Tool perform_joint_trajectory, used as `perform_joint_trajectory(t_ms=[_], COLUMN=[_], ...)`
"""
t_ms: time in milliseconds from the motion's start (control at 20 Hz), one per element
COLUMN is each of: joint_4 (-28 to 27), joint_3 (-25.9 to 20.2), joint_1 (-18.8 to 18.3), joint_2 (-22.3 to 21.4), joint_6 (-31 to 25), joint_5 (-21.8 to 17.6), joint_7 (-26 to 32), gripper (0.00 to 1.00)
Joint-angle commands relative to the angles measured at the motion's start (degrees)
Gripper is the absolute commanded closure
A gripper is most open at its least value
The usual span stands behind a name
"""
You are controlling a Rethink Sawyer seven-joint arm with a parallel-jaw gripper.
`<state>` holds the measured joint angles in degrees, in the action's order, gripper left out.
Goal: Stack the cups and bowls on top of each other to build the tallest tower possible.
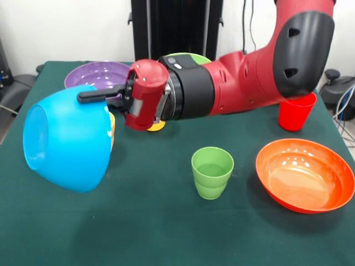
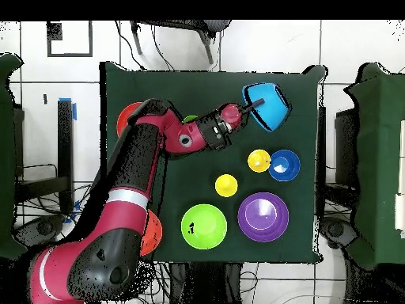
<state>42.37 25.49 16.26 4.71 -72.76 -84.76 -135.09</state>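
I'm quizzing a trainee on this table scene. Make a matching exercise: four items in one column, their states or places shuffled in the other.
Items:
1. light-blue bowl
2. green cup
3. red cup
4. purple bowl

States:
A. upright, alone mid-table
B. tipped on its side at the gripper
C. upright on the table behind the tipped bowl
D. partly hidden behind the arm

Pairs: 1-B, 2-A, 3-D, 4-C

Likely a robotics lab, green-clothed worktop (image 2: pixel 142 87) on white tiled floor (image 2: pixel 47 87), loose cables (image 2: pixel 162 273), office chairs (image 1: pixel 15 91) alongside
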Motion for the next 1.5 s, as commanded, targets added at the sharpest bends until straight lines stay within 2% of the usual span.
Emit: perform_joint_trajectory(t_ms=[50,350,800,1500], joint_4=[-5.3,-7.5,-2.0,-11.4], joint_3=[-3.5,-3.1,-1.6,-1.0], joint_1=[0.7,-0.4,0.1,-0.6], joint_2=[4.5,7.5,2.1,9.0], joint_6=[-4.6,-4.5,0.0,-4.9], joint_5=[1.8,2.1,5.2,7.8], joint_7=[-17.6,-19.6,-18.5,-17.3], gripper=[1.0,1.0,1.0,1.0])
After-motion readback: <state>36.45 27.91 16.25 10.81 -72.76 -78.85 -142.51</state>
